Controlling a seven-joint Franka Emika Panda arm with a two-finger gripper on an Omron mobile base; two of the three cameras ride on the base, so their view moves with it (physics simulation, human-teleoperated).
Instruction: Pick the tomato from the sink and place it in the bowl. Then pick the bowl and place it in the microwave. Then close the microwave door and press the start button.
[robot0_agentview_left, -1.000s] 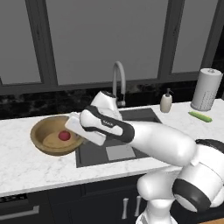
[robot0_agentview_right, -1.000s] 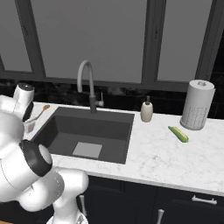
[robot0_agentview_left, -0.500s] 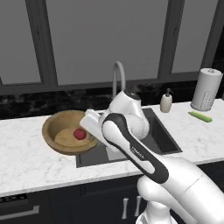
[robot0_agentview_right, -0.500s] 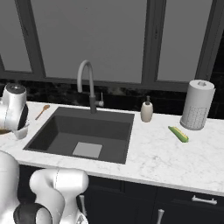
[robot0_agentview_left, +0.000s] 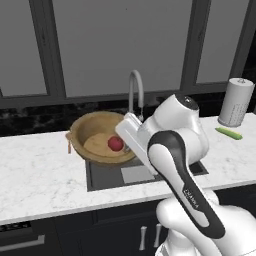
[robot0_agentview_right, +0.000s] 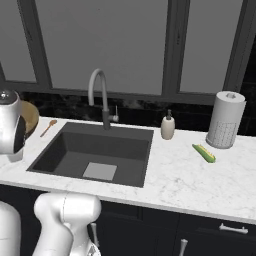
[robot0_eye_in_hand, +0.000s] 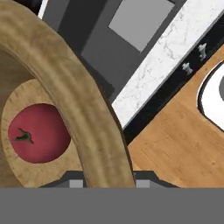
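Lifting bowl (robot0_agentview_left: 100, 137), probably higher now

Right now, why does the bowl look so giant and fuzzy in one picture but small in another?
In the hand view the camera sits right against the bowl, so its rim looks huge and soft, and the tomato looks big too. In the left base view the bowl is farther off, so it looks small and sharper.

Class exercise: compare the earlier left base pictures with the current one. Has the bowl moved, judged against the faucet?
Yes. The bowl has shifted right toward the faucet and now overhangs the sink, tomato inside.
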